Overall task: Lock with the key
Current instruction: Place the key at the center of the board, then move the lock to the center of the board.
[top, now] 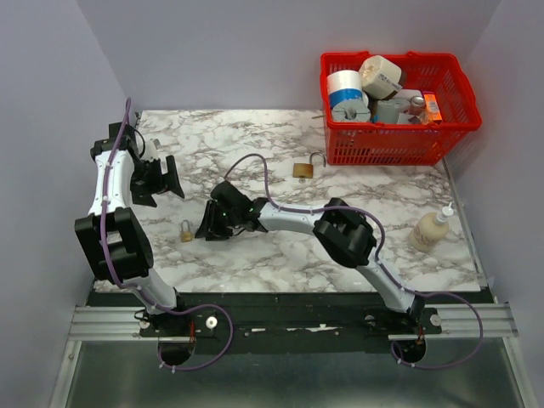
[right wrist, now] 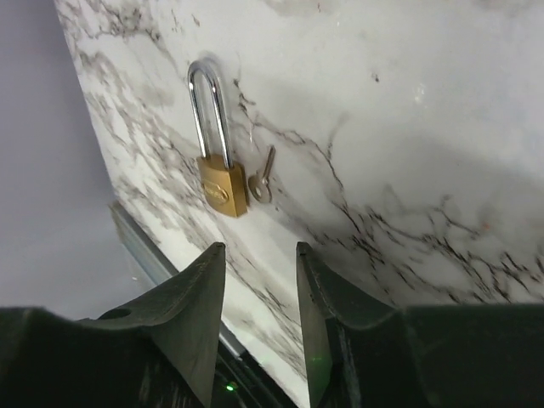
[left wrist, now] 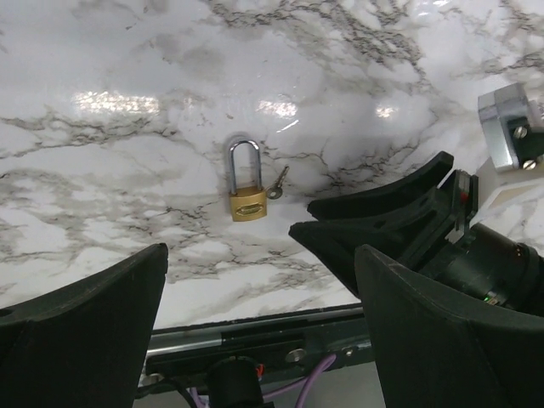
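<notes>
A small brass padlock (top: 186,230) with a silver shackle lies flat on the marble near the left front, also in the left wrist view (left wrist: 247,202) and the right wrist view (right wrist: 223,183). A small silver key-shaped piece (right wrist: 263,177) lies against its right side (left wrist: 274,184). The bunch of black-headed keys is out of view. My right gripper (top: 207,228) hovers just right of the padlock, open and empty (right wrist: 259,248); its fingers (left wrist: 374,217) show in the left wrist view. My left gripper (top: 167,178) is open and empty (left wrist: 259,263), above and behind the padlock.
A second brass padlock (top: 303,168) with its shackle up lies in front of a red basket (top: 395,144) of assorted items at the back right. A white squeeze bottle (top: 429,228) stands near the right edge. The table's front edge and rail (left wrist: 255,336) are close below.
</notes>
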{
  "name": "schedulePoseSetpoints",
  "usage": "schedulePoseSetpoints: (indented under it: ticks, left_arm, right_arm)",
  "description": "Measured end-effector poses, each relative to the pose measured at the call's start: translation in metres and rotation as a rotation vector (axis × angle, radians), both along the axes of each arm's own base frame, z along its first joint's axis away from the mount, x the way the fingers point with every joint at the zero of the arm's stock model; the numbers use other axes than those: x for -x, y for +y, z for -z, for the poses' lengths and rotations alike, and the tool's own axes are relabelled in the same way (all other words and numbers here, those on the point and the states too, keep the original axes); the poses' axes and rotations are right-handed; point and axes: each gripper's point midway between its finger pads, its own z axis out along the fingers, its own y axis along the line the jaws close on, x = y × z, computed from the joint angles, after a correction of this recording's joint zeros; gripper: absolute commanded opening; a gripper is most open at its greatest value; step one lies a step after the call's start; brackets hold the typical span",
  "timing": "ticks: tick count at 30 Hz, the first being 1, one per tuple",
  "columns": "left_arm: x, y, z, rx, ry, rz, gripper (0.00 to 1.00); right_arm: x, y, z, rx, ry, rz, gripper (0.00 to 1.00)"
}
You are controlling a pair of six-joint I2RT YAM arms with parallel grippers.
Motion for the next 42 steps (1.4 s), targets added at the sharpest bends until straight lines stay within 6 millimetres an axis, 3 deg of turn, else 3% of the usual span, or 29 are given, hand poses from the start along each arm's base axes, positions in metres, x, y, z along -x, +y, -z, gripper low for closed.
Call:
schedulePoseSetpoints:
  ticks: [3,8,9,13,16,20,25,28,33,42]
  left_arm:
    - [-0.004,-0.007,-0.008,0.037,-0.046,0.018,0.99]
    - [-0.015,-0.017,-0.041,0.101,-0.198,0.044,0.99]
    - [-0.019,-0.02,-0.05,0.114,-0.242,0.055,0.99]
    - [-0.032,-0.027,-0.076,0.141,-0.378,0.092,0.99]
    - [-0.04,-0.031,-0.094,0.153,-0.473,0.111,0.99]
    - [-0.044,-0.034,-0.107,0.16,-0.559,0.099,0.99]
    - [-0.046,-0.037,-0.112,0.182,-0.616,0.041,0.99]
    - [-0.05,-0.037,-0.116,0.194,-0.641,0.014,0.99]
    - [-0.058,-0.036,-0.123,0.205,-0.671,-0.013,0.99]
    - [-0.063,-0.035,-0.122,0.211,-0.666,-0.022,0.99]
  right_arm:
    - [0.005,-0.01,-0.014,0.007,-0.082,-0.067,0.6]
    - [0.003,-0.033,-0.078,-0.052,-0.315,-0.222,0.73]
    - [0.002,-0.04,-0.094,-0.066,-0.373,-0.258,0.81]
    - [-0.015,-0.088,-0.142,-0.054,-0.683,-0.405,0.98]
    - [-0.038,-0.128,-0.155,0.03,-0.869,-0.488,0.98]
    - [-0.085,-0.184,-0.144,0.23,-0.928,-0.47,0.96]
    - [-0.146,-0.263,-0.112,0.512,-0.776,-0.232,0.97]
    - [-0.165,-0.296,-0.098,0.601,-0.673,-0.088,0.98]
    - [-0.188,-0.313,-0.08,0.672,-0.552,0.095,0.98]
    - [-0.205,-0.322,-0.037,0.758,-0.435,0.245,1.0]
